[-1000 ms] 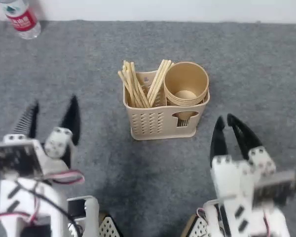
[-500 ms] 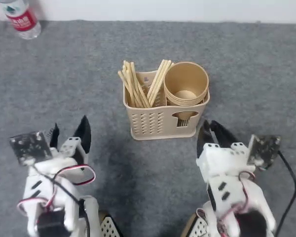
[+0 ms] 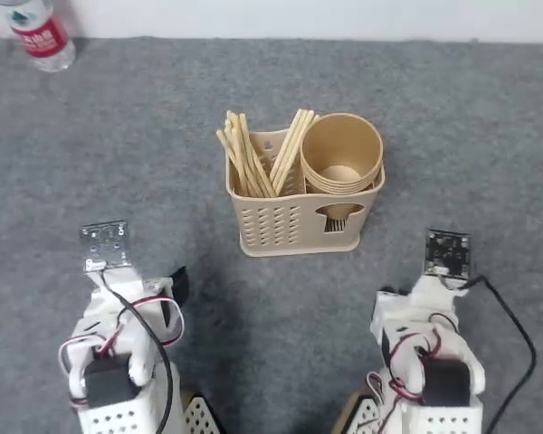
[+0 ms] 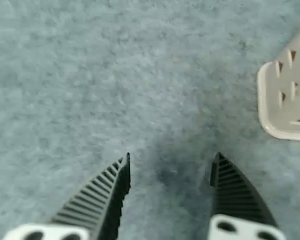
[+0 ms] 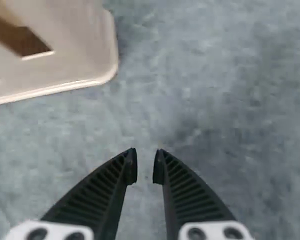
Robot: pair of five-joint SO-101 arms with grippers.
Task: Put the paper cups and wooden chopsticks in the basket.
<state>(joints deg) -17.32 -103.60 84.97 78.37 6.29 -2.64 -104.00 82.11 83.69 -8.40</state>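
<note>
I saw the basket point(image 3: 294, 221) standing mid-table on the grey mat point(image 3: 118, 163), with the paper cups point(image 3: 341, 154) nested in its right compartment and the wooden chopsticks point(image 3: 253, 158) leaning in the left one, all ahead of both arms. My left gripper point(image 4: 171, 165) hung low over bare mat, fingers spread wide with nothing between them, the basket's corner off to its front right. My right gripper point(image 5: 145, 160) had its fingers all but pressed together and empty, the basket's near corner just ahead to its front left; a bottle point(image 3: 38, 34) stood at the far left.
</note>
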